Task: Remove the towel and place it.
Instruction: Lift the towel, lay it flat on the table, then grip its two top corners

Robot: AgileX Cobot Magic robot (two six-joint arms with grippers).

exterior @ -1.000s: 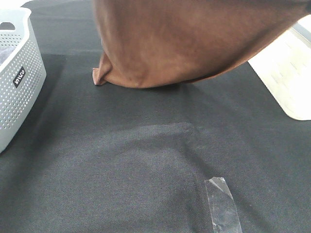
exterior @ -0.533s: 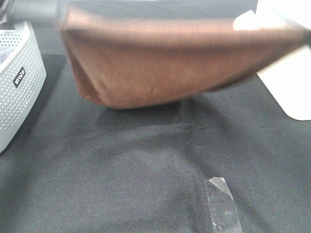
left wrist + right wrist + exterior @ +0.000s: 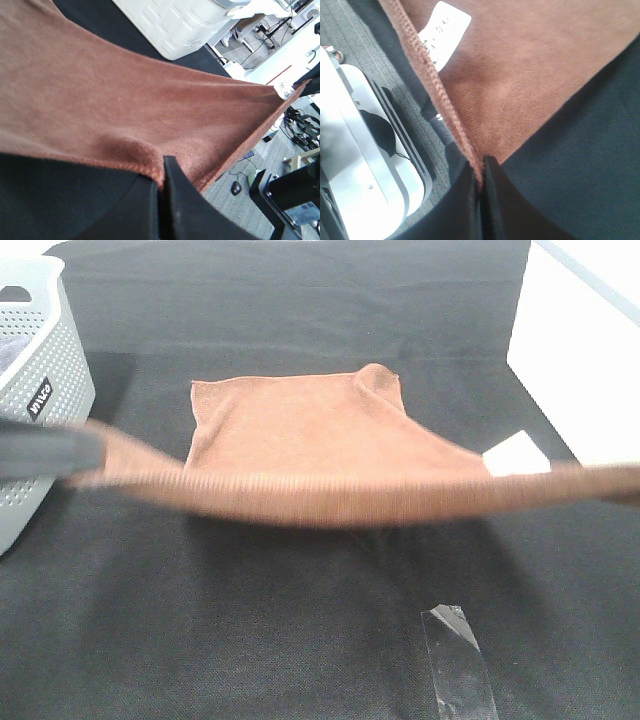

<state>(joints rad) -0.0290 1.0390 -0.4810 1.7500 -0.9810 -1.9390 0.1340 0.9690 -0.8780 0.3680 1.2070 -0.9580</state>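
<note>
From where I stand, the large rust-brown microfibre towel [image 3: 300,430] is half down. Its far part lies flat on the black-clothed worktop [image 3: 250,620], about midway between the left and right edges. Its near hem hangs raised and taut between the two arms, clear of the white perforated plastic basket [image 3: 40,390] at the left edge. The left gripper [image 3: 162,164] has its jaws pinched tight on the stitched hem at one near corner, and the right gripper [image 3: 481,166] is clamped the same way on the other.

To finish well, I would say both arms should come down together and level. They should draw the hem gently toward the front edge so the cloth stays stretched, then let go at the same moment. Uneven lowering would likely leave a wrinkle, and the far right corner already shows a small hump.

The high camera alone shows that hump, the part already resting, and a strip of clear tape [image 3: 458,660] near the front edge, but it smears the raised hem. Only the wrist cameras show the pinches clearly, and the right one also catches the small white tag [image 3: 442,30] just beside the hem
</note>
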